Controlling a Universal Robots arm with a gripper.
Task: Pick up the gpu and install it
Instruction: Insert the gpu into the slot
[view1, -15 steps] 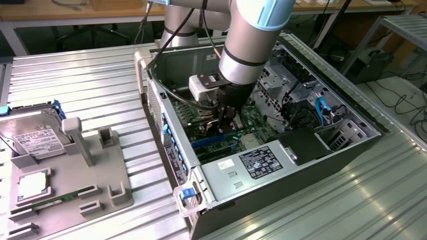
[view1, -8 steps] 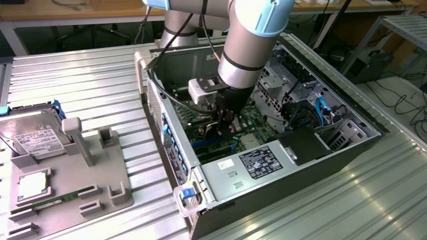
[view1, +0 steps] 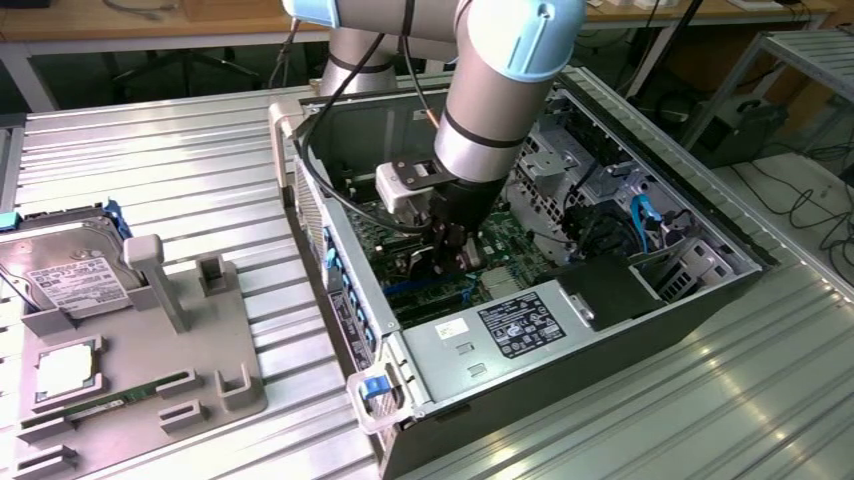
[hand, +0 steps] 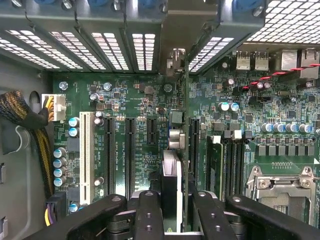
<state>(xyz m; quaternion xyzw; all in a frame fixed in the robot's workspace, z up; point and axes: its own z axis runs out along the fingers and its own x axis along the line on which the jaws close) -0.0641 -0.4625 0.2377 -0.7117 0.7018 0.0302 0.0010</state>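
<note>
Wrist view shows our gripper (hand: 172, 210) with jaws clamped on the gpu (hand: 172, 165), held edge-on over the motherboard (hand: 135, 100) beside the black expansion slots (hand: 129, 150), so the card's edge can meet a slot inside the computer case (view1: 441, 345).

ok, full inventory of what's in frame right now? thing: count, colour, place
computer case: one, grey and black, side open, on the slatted metal table
motherboard: one, green, inside the case
graphics card: one, seen edge-on, upright over the motherboard's slots, held between the jaws
expansion slots: several, black plus one white, on the motherboard
parts tray: one, grey, on the table at the exterior view's left
hard drive: one, silver with white label, on the tray
memory stick: one, green, lying in the tray
gripper: one, black, lowered into the case, jaws closed on the card
robot arm: one, silver and light blue, above the case
</note>
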